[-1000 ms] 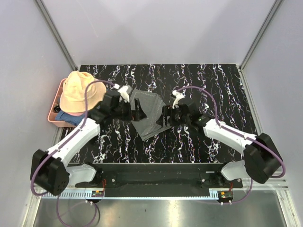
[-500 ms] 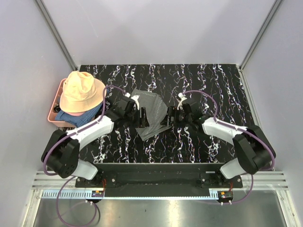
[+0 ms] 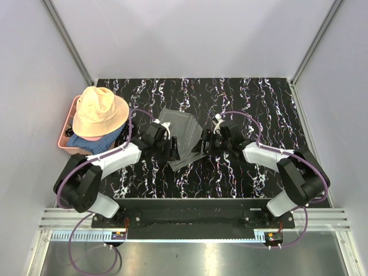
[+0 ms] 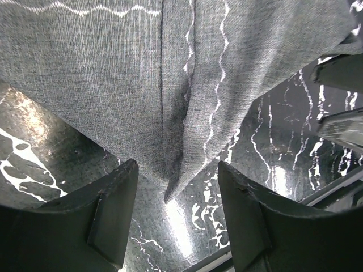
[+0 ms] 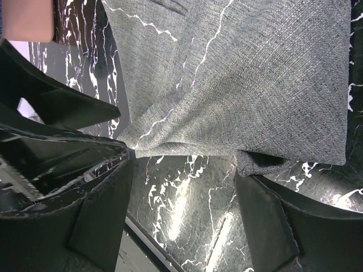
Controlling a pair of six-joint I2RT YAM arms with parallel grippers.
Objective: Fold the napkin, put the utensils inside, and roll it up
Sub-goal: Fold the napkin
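Observation:
The grey napkin (image 3: 183,137) lies folded and rumpled on the black marbled table (image 3: 259,98), between my two grippers. My left gripper (image 3: 171,148) is open at the napkin's left near corner. In the left wrist view the cloth (image 4: 170,85) hangs just beyond the gap of the gripper (image 4: 178,212), with nothing between the fingers (image 4: 113,215). My right gripper (image 3: 200,144) is open at the napkin's right edge. In the right wrist view a folded corner of the napkin (image 5: 238,85) rests against one finger (image 5: 266,226) of the gripper (image 5: 181,215). No utensils show in any view.
A pink tray (image 3: 64,144) at the left edge holds a peach floppy hat (image 3: 99,112) over a blue cloth (image 3: 92,144). Grey walls close in the table on three sides. The arm bases stand at the near edge.
Both grippers have come closer to the table. The napkin still looks the same between them.

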